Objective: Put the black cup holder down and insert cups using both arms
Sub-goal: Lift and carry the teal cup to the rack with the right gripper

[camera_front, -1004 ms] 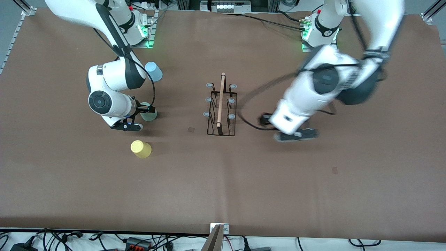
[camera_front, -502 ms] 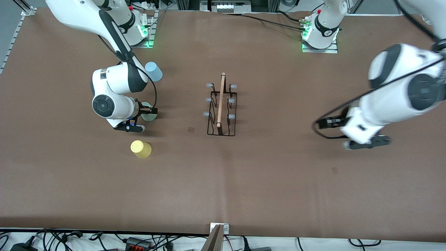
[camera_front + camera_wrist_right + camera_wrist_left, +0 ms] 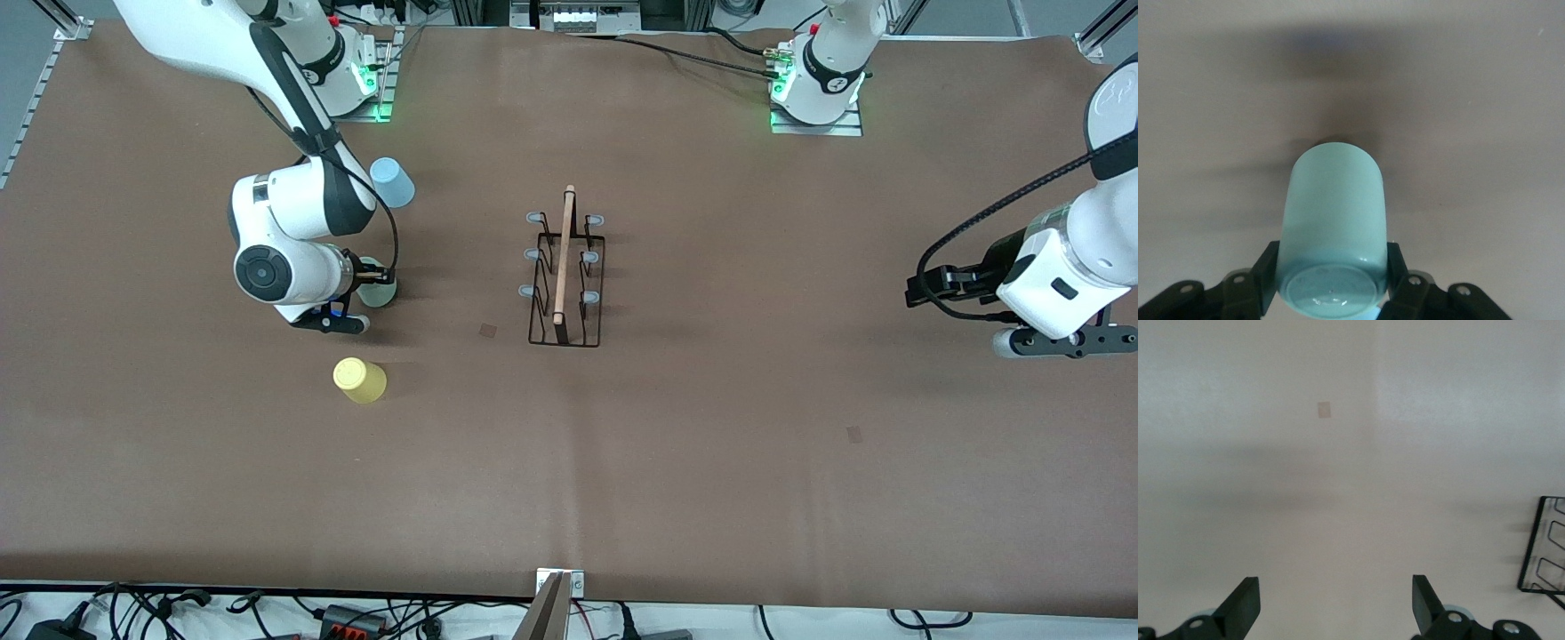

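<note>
Left arm withdrawn from rack; right tool gripping mint cup.

Front view: within the last second the left tool (image 3: 1062, 342) has swung away from the black cup holder (image 3: 565, 274) to the left arm's end of the table (image 3: 711, 462); rack judged placed, cups next. Right tool (image 3: 372, 286) sits at the mint green cup (image 3: 380, 291), at 9 o'clock of the rack. Left wrist view: fingers wide apart, empty. Right wrist view: fingers closed against both flanks of the cup.
</note>
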You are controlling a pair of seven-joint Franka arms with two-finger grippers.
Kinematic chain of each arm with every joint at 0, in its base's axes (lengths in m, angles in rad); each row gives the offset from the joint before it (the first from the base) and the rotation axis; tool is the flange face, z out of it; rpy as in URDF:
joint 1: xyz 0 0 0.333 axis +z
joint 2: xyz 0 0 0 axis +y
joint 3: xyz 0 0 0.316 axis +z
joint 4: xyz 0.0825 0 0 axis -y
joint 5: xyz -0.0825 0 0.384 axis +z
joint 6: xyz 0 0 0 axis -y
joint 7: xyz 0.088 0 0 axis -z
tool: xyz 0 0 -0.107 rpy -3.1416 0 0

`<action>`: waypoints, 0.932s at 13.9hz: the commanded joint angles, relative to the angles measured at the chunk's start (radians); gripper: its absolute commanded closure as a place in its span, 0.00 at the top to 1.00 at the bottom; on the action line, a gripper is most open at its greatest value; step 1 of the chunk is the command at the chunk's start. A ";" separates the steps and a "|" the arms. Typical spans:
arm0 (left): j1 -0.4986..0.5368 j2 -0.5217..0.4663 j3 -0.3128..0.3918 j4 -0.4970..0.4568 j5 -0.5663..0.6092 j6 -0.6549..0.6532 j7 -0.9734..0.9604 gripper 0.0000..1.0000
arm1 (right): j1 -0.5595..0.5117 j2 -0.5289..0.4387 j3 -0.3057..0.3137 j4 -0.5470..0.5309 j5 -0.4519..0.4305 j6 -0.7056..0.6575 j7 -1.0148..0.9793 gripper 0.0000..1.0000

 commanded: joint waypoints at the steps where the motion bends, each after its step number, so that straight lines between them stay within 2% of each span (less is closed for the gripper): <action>1: -0.005 0.005 -0.001 0.019 0.038 -0.023 0.038 1.00 | 0.039 -0.009 0.003 0.210 0.049 -0.186 0.012 0.24; 3: -0.004 0.005 -0.003 0.019 0.035 -0.023 0.038 1.00 | 0.081 -0.011 0.008 0.290 0.112 -0.252 0.020 0.24; 5: -0.004 -0.009 0.005 0.014 0.038 -0.015 0.041 1.00 | 0.150 -0.015 0.022 0.304 0.215 -0.257 0.055 0.24; 6: -0.010 -0.015 0.031 0.007 0.036 -0.015 0.045 1.00 | 0.193 -0.019 0.023 0.312 0.223 -0.249 0.105 0.24; 9: -0.106 -0.113 0.234 -0.104 -0.014 0.023 0.065 1.00 | 0.334 -0.017 0.022 0.370 0.212 -0.249 0.316 0.24; 11: -0.226 -0.217 0.417 -0.264 -0.112 0.134 0.068 1.00 | 0.380 -0.011 0.022 0.377 0.212 -0.246 0.376 0.24; 12: -0.246 -0.251 0.441 -0.318 -0.112 0.170 0.076 1.00 | 0.400 -0.006 0.022 0.377 0.215 -0.245 0.394 0.24; 13: -0.246 -0.259 0.439 -0.328 -0.111 0.175 0.084 1.00 | 0.408 -0.005 0.022 0.375 0.215 -0.245 0.402 0.24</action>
